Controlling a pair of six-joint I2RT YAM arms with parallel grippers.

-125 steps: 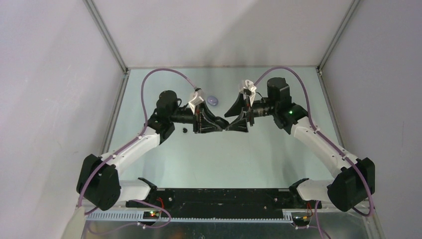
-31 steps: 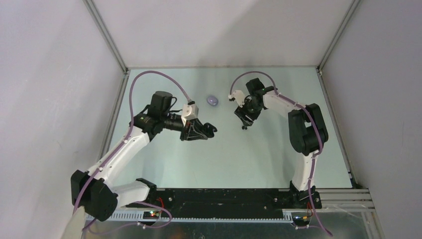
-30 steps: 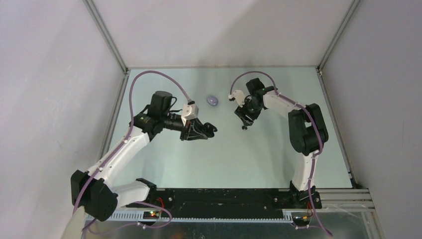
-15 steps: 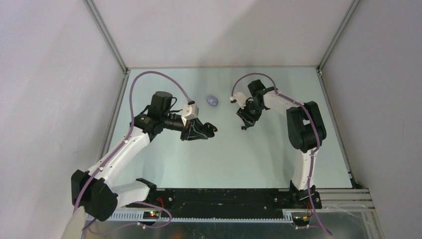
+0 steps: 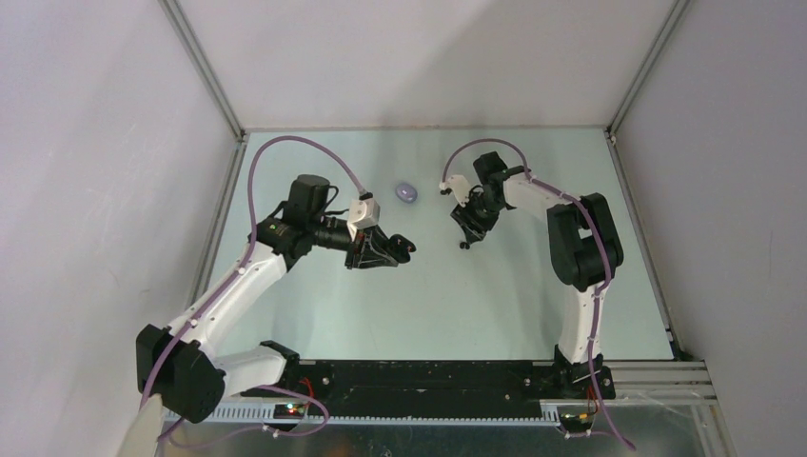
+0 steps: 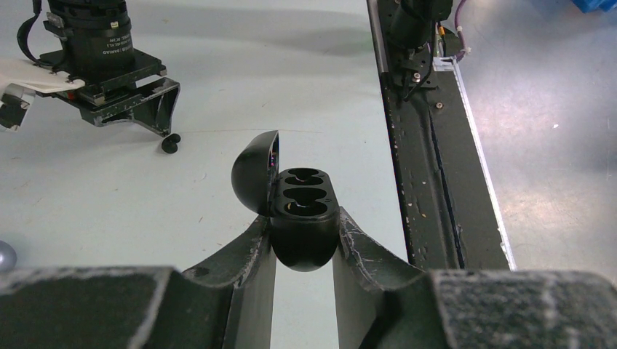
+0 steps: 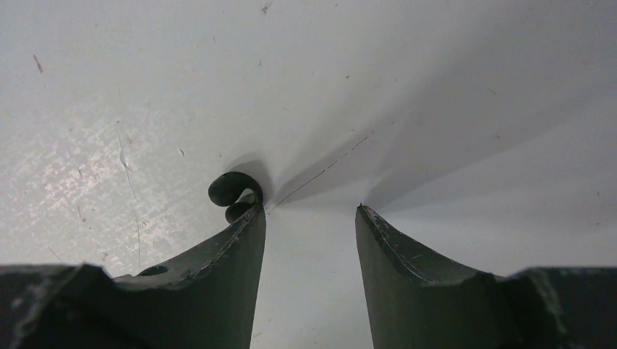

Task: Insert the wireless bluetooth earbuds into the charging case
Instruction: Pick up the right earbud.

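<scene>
My left gripper [image 5: 393,250] is shut on a black oval charging case [image 5: 405,247] and holds it above the table. In the left wrist view the case [image 6: 304,240] sits between my fingers with its lid [image 6: 255,173] open, and its two wells look empty. My right gripper [image 5: 468,231] points down at the table, open and empty [image 7: 311,209]. One black earbud [image 7: 230,193] lies on the table just outside its left fingertip, touching or nearly so. That earbud also shows in the top view [image 5: 463,245] and the left wrist view [image 6: 170,144]. No other earbuds are in view.
A pale lilac oval case [image 5: 407,192] lies closed on the table behind and between the two grippers. Its edge shows at the left of the left wrist view [image 6: 4,254]. The black base rail [image 5: 419,376] runs along the table's near edge.
Since 4.2 s ago both grippers have drawn apart from the table's middle. The right arm now points down beside the black earbud. Over the last second the right gripper shifted only slightly.
</scene>
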